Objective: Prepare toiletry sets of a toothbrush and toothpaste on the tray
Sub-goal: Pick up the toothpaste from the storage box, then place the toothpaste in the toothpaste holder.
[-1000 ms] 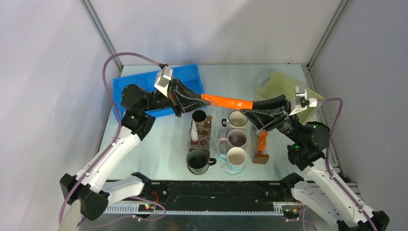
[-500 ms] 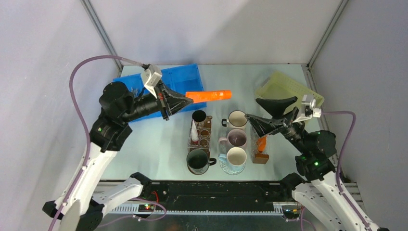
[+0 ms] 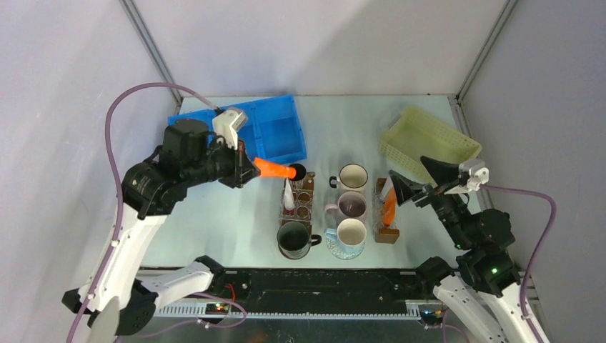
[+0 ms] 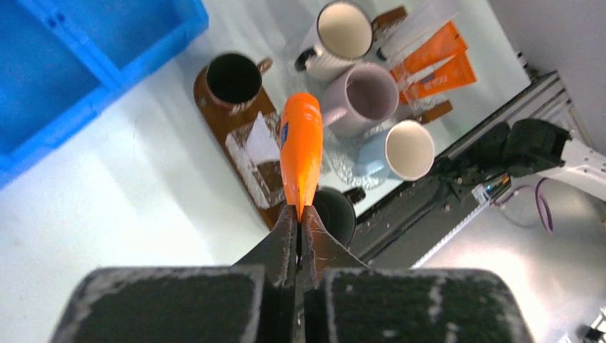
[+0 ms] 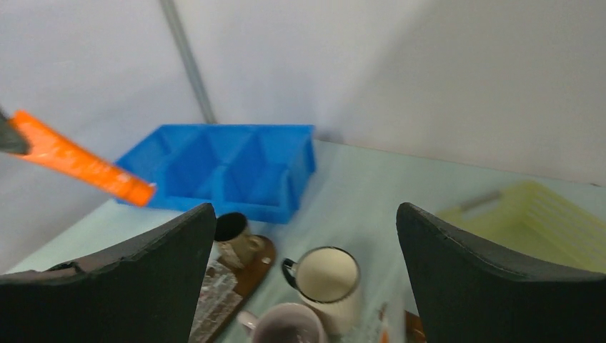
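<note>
Over the table's (image 3: 343, 128) left-middle part, the left gripper (image 3: 256, 166) pinches the toothpaste (image 3: 277, 170) by its tail, tube pointing right, the blue tray (image 3: 275, 136) just behind; the right gripper (image 3: 407, 171) gapes empty.

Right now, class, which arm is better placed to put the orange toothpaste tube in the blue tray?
Left. The left hand is shut on the toothpaste tube, near the blue tray. The right hand is open, empty, farther away.

left fingers (image 3: 247, 167) clamp orange toothpaste (image 3: 276, 170) | right fingers (image 3: 436, 168) wide apart
</note>
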You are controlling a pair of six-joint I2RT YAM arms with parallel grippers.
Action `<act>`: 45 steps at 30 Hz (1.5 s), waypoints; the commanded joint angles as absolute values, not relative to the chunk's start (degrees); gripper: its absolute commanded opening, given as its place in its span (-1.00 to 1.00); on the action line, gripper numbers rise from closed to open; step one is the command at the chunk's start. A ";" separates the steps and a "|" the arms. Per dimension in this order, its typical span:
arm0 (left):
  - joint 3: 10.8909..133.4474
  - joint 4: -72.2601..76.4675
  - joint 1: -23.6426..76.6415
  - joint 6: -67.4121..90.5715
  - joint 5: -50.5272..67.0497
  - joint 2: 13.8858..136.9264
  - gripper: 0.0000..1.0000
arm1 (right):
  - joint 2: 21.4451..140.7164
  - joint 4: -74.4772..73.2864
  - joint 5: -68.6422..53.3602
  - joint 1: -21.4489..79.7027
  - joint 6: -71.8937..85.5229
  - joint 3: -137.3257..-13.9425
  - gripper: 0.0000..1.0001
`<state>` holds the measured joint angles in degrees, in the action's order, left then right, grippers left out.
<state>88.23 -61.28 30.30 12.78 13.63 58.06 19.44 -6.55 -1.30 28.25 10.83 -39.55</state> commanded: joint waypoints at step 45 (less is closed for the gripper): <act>95.43 -79.35 52.59 39.97 -16.07 82.27 -1.00 | -3.21 -11.61 39.13 34.21 -5.35 -30.62 0.99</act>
